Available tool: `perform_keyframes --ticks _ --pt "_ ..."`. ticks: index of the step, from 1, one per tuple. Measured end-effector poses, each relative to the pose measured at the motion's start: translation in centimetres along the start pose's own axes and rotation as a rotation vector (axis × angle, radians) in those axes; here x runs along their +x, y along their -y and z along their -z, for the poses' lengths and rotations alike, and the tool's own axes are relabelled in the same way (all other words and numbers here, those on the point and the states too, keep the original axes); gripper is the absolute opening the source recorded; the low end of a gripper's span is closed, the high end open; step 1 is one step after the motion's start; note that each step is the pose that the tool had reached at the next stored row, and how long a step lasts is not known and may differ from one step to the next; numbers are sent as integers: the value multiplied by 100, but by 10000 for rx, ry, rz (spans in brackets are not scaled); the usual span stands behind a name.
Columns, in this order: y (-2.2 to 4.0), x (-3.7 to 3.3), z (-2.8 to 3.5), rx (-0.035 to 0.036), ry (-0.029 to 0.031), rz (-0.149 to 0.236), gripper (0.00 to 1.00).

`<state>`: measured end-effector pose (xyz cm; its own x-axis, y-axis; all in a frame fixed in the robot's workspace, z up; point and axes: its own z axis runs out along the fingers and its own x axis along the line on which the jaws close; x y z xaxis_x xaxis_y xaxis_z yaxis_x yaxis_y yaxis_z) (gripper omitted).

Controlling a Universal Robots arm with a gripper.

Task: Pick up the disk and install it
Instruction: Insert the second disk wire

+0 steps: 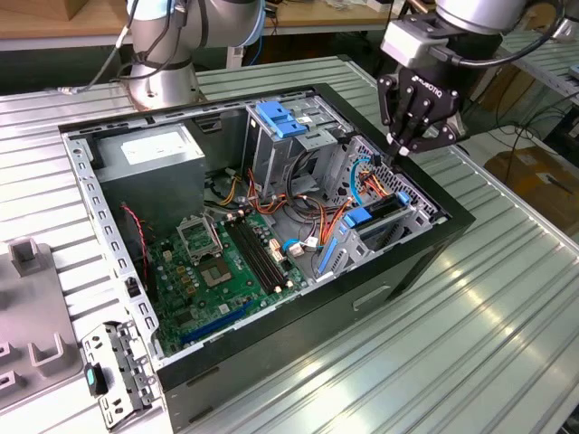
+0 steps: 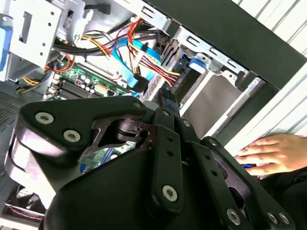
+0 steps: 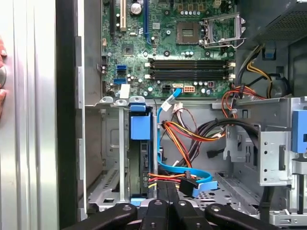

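The disk [image 3: 140, 143] stands on edge in the drive bay at the front corner of the open computer case [image 1: 452, 221], its blue rail facing up. In the exterior view the disk [image 1: 362, 218] sits in that bay near the case's right wall. My gripper [image 1: 401, 149] hangs just above the case's right rim, a little above and behind the bay, its fingers shut with nothing between them. In the first wrist view the fingertips [image 3: 168, 191] sit close over the orange and blue cables beside the disk. The second wrist view has the gripper [image 2: 166, 98] pointing at the same bay.
A green motherboard [image 1: 217, 262] lies in the case, with a grey power supply [image 1: 149, 154] and a grey cage with a blue handle [image 1: 276, 122] behind it. Loose cables [image 3: 192, 134] cross beside the bay. A person's hand [image 2: 273, 153] rests outside the case. A metal bracket [image 1: 113, 371] lies on the table.
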<state>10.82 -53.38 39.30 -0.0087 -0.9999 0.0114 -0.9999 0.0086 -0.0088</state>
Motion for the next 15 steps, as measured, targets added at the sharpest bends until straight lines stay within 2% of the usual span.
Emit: perform_keyframes --ticks 2,3,4,6,7,8,9,10,11,12,14,15 --pt "-2 -49 1 -43 -1 -2 11" --pt "-1 -87 1 -93 -1 -2 11" --pt "1 -132 1 -189 -2 -8 11" --pt "8 -172 0 -297 -4 -17 11" --pt "14 -207 -1 -381 -4 -22 11" --pt "18 -228 -4 -429 -16 -23 11" --pt "23 -254 -10 -472 -55 -22 11" --pt "31 -272 -16 -494 -124 -24 11" --pt "37 -285 -21 -498 -244 -25 11" --pt "43 -299 -24 -498 -410 -28 11" --pt "53 -325 -33 -498 -667 -33 11" --pt "59 -332 -50 -499 -682 -32 11"
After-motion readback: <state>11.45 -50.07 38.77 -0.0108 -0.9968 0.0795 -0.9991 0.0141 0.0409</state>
